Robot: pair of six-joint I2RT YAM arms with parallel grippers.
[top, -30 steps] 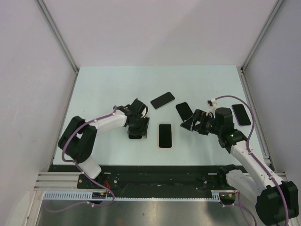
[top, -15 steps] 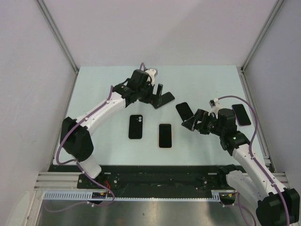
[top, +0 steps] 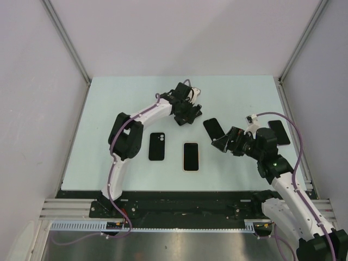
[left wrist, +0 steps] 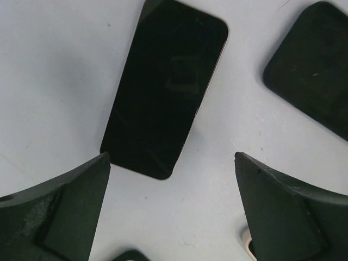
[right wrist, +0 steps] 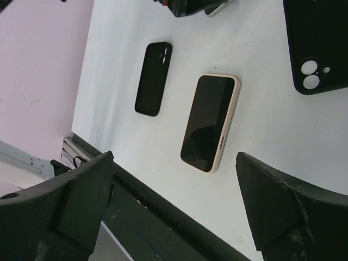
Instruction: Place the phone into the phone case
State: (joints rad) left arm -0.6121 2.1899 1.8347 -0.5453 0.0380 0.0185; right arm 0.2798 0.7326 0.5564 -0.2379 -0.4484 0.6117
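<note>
A bare black phone (left wrist: 168, 87) lies screen up on the table, just ahead of my left gripper (left wrist: 171, 179), which hangs open above it with nothing between its fingers. In the top view the left gripper (top: 184, 115) covers most of that phone. A black phone case (top: 213, 128) with camera holes lies to its right, also seen in the right wrist view (right wrist: 318, 49). My right gripper (top: 222, 140) hovers open and empty beside that case.
A second black case (top: 156, 145) lies open side up at the front left. A phone in a beige case (top: 191, 156) lies screen up beside it. Another dark phone (top: 278, 132) rests near the right edge of the pale table (top: 119, 98).
My left gripper opened and left the black case at the front left. The arm then swung far and right, over the bare phone. The right arm shifted only slightly.
</note>
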